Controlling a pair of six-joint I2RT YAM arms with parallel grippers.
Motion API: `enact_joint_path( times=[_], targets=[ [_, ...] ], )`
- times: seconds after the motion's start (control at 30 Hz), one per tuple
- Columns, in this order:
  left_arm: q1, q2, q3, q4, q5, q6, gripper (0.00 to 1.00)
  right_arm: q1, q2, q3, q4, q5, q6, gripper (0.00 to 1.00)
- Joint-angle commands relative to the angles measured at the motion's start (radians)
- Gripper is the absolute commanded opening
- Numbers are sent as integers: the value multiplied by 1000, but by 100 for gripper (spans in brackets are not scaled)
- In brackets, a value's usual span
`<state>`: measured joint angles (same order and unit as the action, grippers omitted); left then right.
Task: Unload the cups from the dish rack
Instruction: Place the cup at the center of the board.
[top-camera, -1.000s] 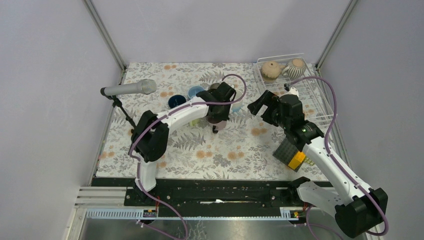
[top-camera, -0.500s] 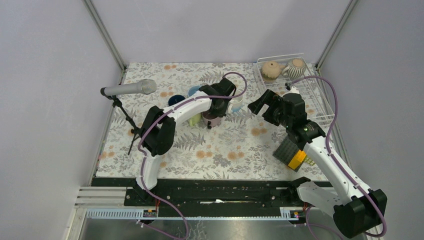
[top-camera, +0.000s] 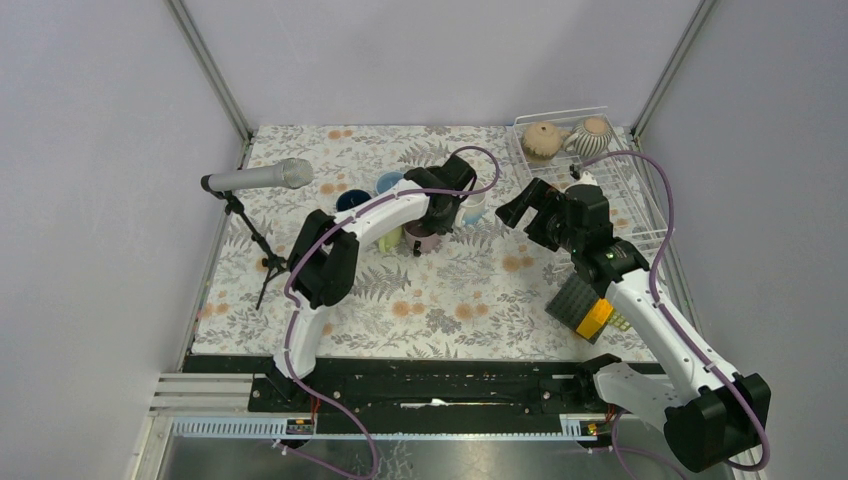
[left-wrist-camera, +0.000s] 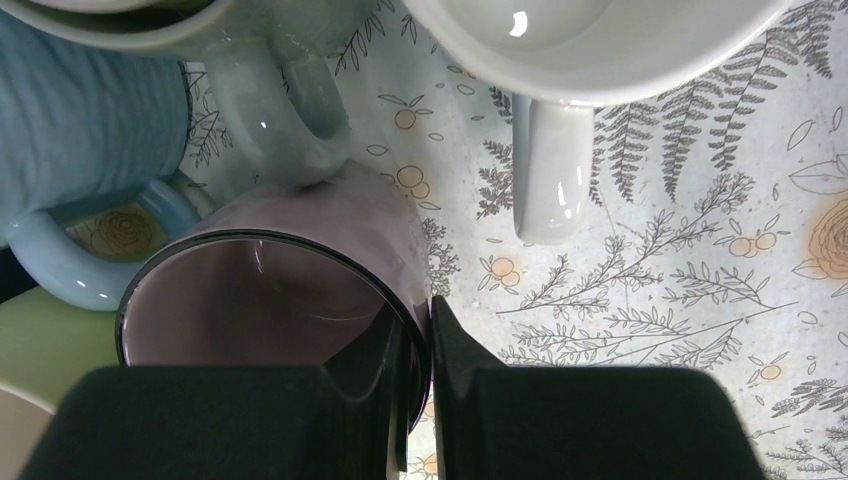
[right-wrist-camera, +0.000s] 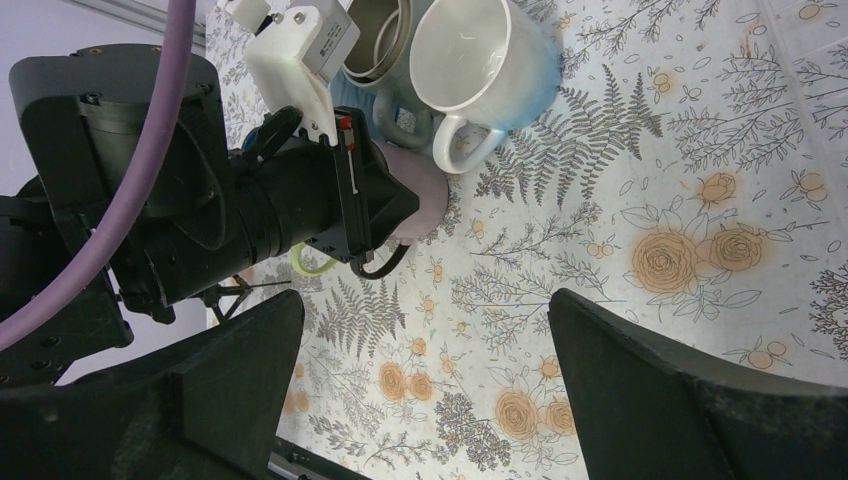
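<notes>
Floral tablecloth (top-camera: 450, 300) runs crowded at mid-table, where the left gripper (left-wrist-camera: 425, 330) pinches the pink mug (left-wrist-camera: 290, 240) by its rim wall, close beside the white mug (left-wrist-camera: 560, 50). Settle it flat first, then open and lift straight up. Beyond, the right gripper (right-wrist-camera: 425, 330) gapes empty. Farthest back, the dish rack (top-camera: 625, 200) holds a tan mug (top-camera: 541, 140) and a striped mug (top-camera: 596, 132).

The top camera is looking down from above and behind onto the whole counter (top-camera: 450, 290). The left wrist camera is sitting close over the pink cup (left-wrist-camera: 300, 230); the right wrist camera is seeing that cup from farther back.
</notes>
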<state>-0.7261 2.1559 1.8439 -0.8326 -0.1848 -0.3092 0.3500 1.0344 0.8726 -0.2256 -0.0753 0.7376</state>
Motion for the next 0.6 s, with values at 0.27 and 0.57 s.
enact_joint_path(
  times=[0.27,0.57],
  targets=[
    [13,1,108,46,-39,25,21,-17,36,86,-1,-36,-33,100],
    [10,-80,78,46,-36,23,31,-17,64,115,-21,-25,-37,100]
  ],
)
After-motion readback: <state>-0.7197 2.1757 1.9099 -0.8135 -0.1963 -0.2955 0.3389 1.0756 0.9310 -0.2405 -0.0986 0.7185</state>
